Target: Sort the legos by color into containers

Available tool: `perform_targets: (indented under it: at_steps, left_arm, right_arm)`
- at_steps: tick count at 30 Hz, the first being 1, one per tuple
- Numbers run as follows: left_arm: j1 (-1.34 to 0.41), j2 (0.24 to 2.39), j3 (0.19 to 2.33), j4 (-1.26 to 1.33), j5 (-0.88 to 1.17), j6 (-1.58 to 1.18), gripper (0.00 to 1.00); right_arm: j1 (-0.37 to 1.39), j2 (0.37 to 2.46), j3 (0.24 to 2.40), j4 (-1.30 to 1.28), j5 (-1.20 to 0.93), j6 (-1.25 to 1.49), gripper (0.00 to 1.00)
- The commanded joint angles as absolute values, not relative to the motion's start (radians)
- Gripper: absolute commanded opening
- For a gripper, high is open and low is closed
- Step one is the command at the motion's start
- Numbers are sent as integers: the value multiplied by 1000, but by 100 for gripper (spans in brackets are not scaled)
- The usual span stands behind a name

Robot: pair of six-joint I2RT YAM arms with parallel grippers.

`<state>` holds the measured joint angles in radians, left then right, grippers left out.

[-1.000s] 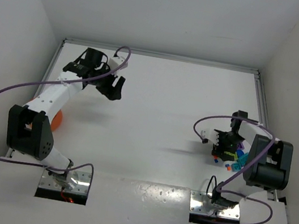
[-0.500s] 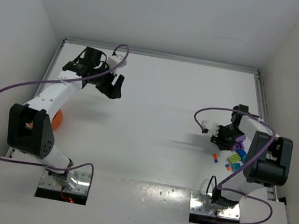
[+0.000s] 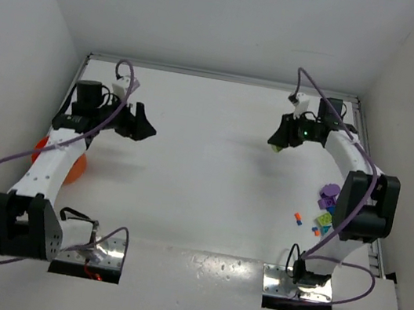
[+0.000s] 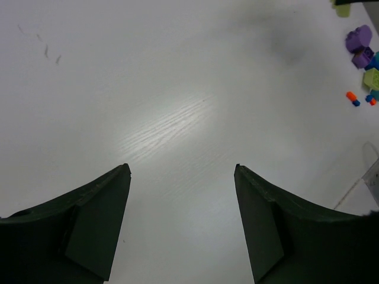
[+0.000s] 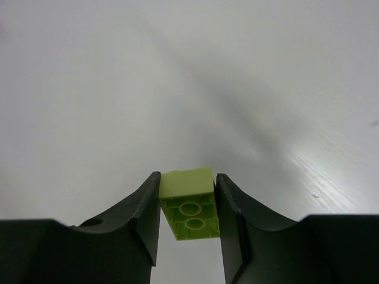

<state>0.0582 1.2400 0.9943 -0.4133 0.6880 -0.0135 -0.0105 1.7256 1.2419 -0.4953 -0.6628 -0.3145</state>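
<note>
Right fingers (image 5: 145,216) clamp a lime lego (image 5: 190,210) over the tabletop (image 3: 212,172), toward its far right corner. Left fingers (image 4: 98,222) spread wide, empty.

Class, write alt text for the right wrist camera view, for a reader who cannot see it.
A small lime green plastic lego brick is pinched between the dark fingers of the right gripper, its hollow underside facing the camera. Behind it is the white table.

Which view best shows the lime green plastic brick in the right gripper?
Right wrist: the lime green plastic brick sits clamped in the right gripper, underside tubes visible. Top external shows it only as a lime speck at that gripper. Left wrist catches a tiny lime fleck at its top right edge.
</note>
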Motion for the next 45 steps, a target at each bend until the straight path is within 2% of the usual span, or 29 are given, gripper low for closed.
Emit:
perform_targets:
  at_steps: [1,3,7,11,13,16,23,28,36,45]
  left_arm:
    - [55,1108,916,-238,790,-159,76]
    - [34,1022,881,-171,755,-189,76]
    - [-52,957,790,-26,703,-315,76]
    - [-109,979,720,161,674,-497,76]
    - [-159,1003,719,228,643,-538,76]
    - [-227,1084,781,193,560,-539,75]
    - [-514,1325,1061,58,309,-376,74]
    - [-552,1406,1156,25,200,-367,72]
    - [-571,1454,1167,-6,62,-367,65]
    - [-589,1523,1227,3,80,-367,65]
  right_arm:
    - [-9,1779,1237,-178,-831,353,11]
    - [-9,1789,1200,-56,-841,542,8]
    - [12,1799,1028,362,-819,1254,4]
    - [49,1818,956,506,-819,1612,4]
    - [81,1818,983,439,-819,1661,3]
    - [121,1836,1018,420,-828,1722,0]
    - [233,1904,1164,316,-850,1825,0]
    - [244,1937,1210,246,-850,1871,0]
    - [271,1957,1243,212,-859,1919,0]
    - [301,1957,1243,183,-859,1928,0]
